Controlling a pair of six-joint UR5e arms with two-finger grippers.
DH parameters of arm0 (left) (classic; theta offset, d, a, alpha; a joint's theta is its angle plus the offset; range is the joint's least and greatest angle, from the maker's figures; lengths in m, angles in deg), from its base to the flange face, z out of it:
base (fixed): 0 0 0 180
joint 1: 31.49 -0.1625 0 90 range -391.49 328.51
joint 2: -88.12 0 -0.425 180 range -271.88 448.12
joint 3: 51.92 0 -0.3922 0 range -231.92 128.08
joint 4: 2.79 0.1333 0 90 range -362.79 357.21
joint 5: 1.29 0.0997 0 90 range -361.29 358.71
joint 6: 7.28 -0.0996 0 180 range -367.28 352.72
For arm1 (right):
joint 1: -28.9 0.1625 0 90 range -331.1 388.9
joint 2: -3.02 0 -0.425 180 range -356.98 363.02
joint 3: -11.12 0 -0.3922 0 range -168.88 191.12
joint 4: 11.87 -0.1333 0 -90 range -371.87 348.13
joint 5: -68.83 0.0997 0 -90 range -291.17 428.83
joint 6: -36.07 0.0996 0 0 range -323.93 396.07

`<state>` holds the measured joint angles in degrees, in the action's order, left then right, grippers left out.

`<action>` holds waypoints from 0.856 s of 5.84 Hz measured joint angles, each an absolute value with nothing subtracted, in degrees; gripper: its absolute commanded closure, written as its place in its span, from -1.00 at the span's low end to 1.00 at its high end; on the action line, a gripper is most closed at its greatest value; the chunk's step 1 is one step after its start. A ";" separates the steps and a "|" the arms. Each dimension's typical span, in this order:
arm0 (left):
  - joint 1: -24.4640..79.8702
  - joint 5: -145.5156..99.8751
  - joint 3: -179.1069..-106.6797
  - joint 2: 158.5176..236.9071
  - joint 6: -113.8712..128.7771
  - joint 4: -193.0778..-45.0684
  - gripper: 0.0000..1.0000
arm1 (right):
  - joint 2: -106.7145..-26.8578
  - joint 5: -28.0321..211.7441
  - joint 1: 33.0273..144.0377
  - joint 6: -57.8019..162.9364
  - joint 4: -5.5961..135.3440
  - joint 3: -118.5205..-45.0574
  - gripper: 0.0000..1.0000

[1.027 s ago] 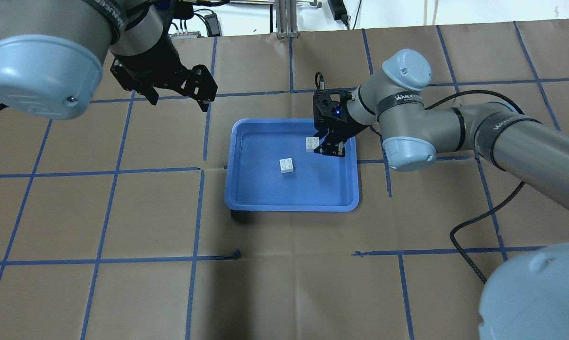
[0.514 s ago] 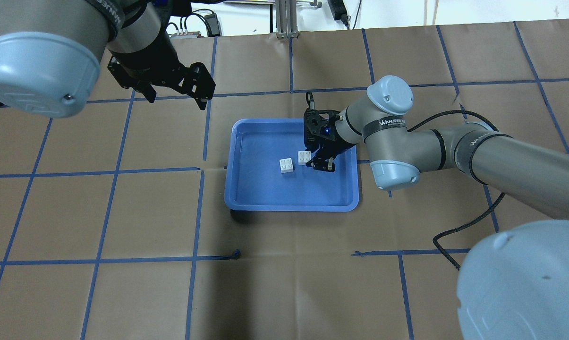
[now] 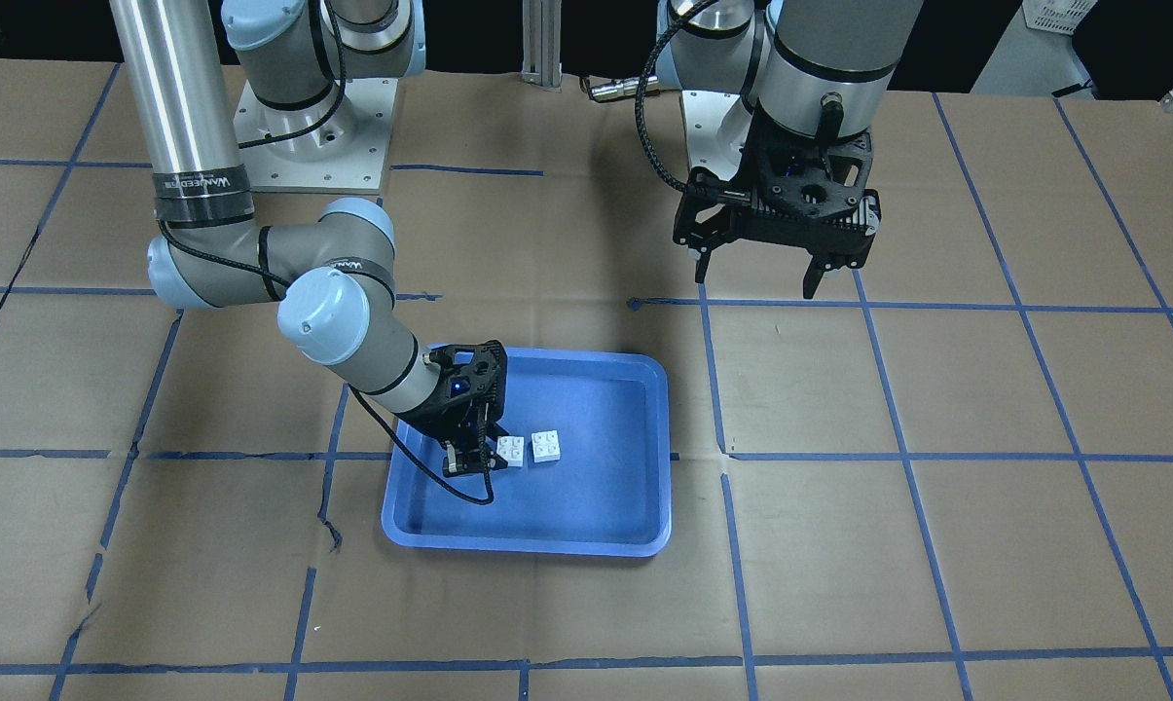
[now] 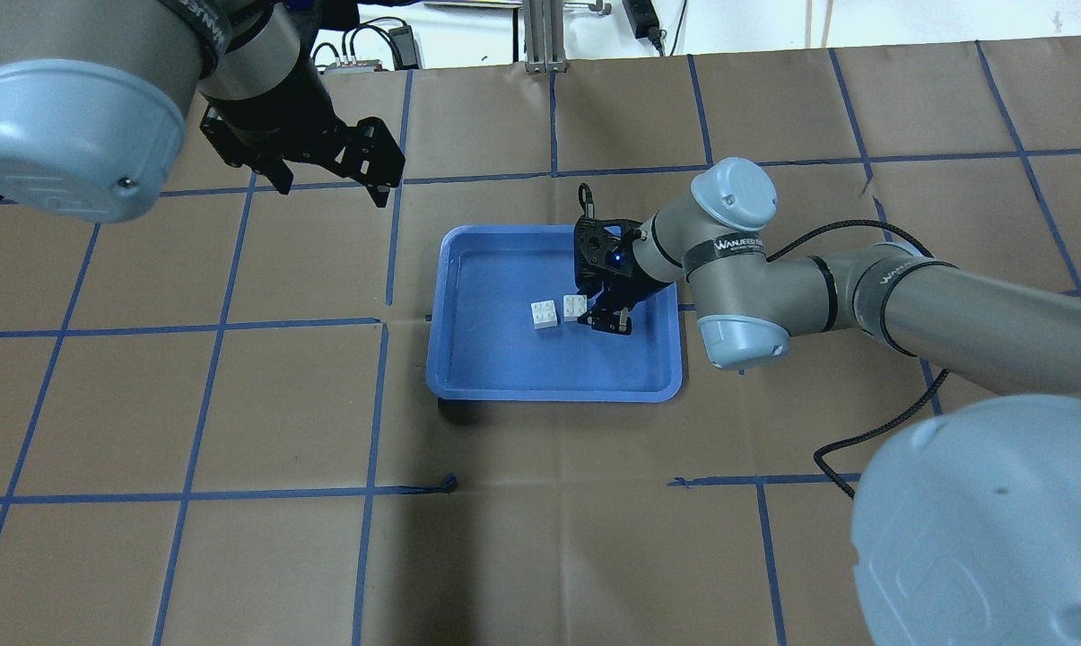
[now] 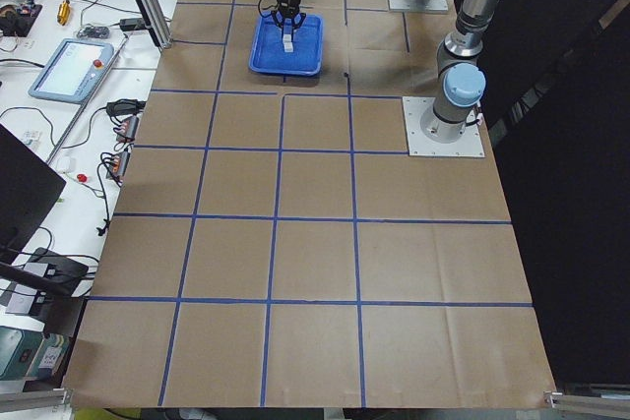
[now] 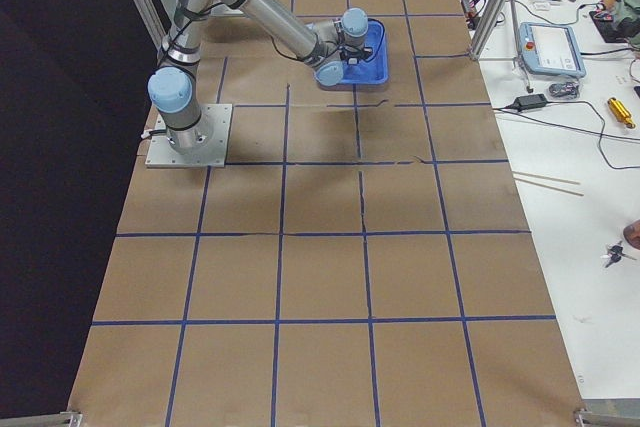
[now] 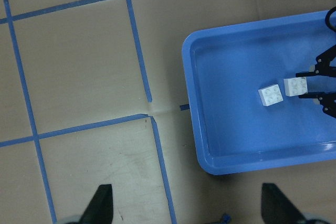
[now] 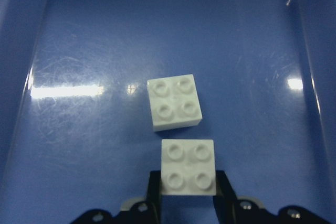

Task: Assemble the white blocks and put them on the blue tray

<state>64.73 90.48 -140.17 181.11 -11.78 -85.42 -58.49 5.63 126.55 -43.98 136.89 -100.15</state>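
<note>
The blue tray (image 4: 504, 269) lies mid-table. One white block (image 4: 544, 315) lies studs up on its floor. My right gripper (image 4: 591, 311) is shut on the second white block (image 4: 575, 305), studs up, right beside the lying one with a thin gap. The right wrist view shows the held block (image 8: 188, 167) between the fingers (image 8: 224, 192), just in front of the lying block (image 8: 174, 102). From the front, the two blocks are the held one (image 3: 510, 451) and the lying one (image 3: 546, 446). My left gripper (image 4: 332, 193) is open and empty, high over the table, far-left of the tray.
Brown paper with a blue tape grid covers the table (image 4: 235, 404). The right arm's black cable (image 4: 872, 431) loops over the table to the right of the tray. The left wrist view shows the tray's rim (image 7: 190, 103) and the blocks from above.
My right gripper has lowered its white block and brought it a little closer to the lying block. The left gripper has drifted slightly away from the tray.
</note>
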 measured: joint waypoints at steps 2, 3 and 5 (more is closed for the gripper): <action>64.35 90.23 -140.11 181.11 -11.84 -85.38 -0.98 | -58.42 5.84 126.90 -42.20 137.50 -100.15 0.56; 64.32 90.15 -140.08 181.11 -11.85 -85.34 -0.98 | -58.41 5.83 126.95 -41.72 137.59 -100.15 0.56; 64.31 90.12 -140.08 181.11 -11.85 -85.32 -0.98 | -58.35 5.84 127.02 -41.28 137.48 -100.22 0.56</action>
